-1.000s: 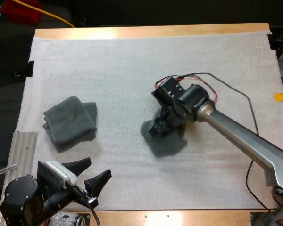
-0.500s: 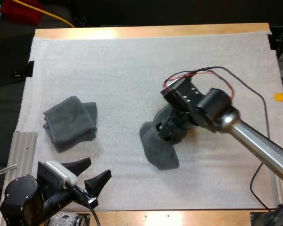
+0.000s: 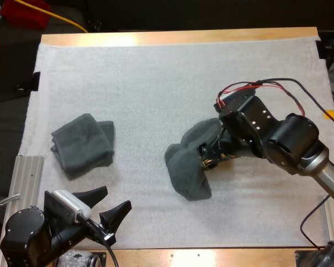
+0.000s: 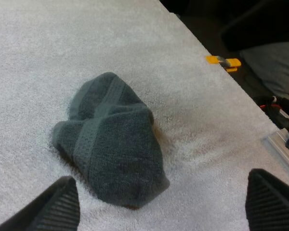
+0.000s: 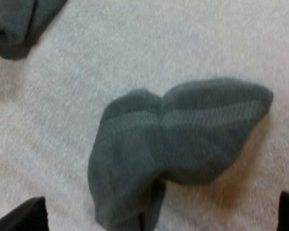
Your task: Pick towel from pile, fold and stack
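Towel (image 3: 80, 143), seemingly folded, lying at left; left gripper (image 3: 117, 197) nearby, spread wide, empty. Crumpled towel (image 3: 188, 169) at centre; right gripper (image 3: 209, 158) at its edge, wide apart, gripping nothing. Risk: pinching bunched layers, lifting a wad.

Two towels on one white mat (image 3: 156, 72) — a crumpled towel (image 3: 189, 167), a folded towel (image 3: 82, 144).

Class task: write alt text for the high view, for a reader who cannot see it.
A crumpled dark grey-green towel lies midway on the white mat, the right claw at its right edge. A folded dark grey-green towel lies further left, and the left claw stands open at the near edge.
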